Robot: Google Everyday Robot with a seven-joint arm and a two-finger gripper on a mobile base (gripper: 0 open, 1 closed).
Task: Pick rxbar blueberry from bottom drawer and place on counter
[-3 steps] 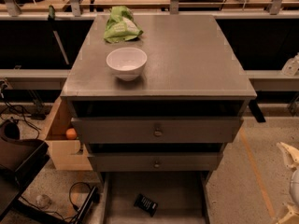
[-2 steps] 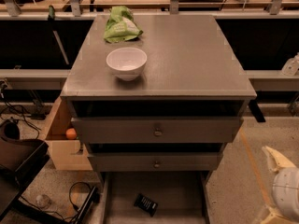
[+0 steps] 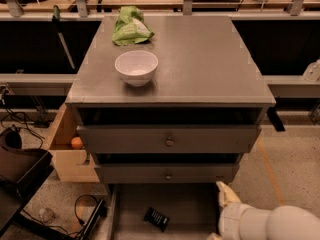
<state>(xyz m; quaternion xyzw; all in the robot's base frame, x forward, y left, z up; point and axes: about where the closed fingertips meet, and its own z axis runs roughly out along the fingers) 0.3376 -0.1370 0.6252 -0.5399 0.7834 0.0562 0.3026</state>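
rxbar blueberry in bottom drawer, gripper right of it

Cream-white rounded arm, pale pincer at lower right.

You see the dark rxbar blueberry lying flat and askew in the open bottom drawer, lower centre. The pincer is just right of it, and the grey bench is above.
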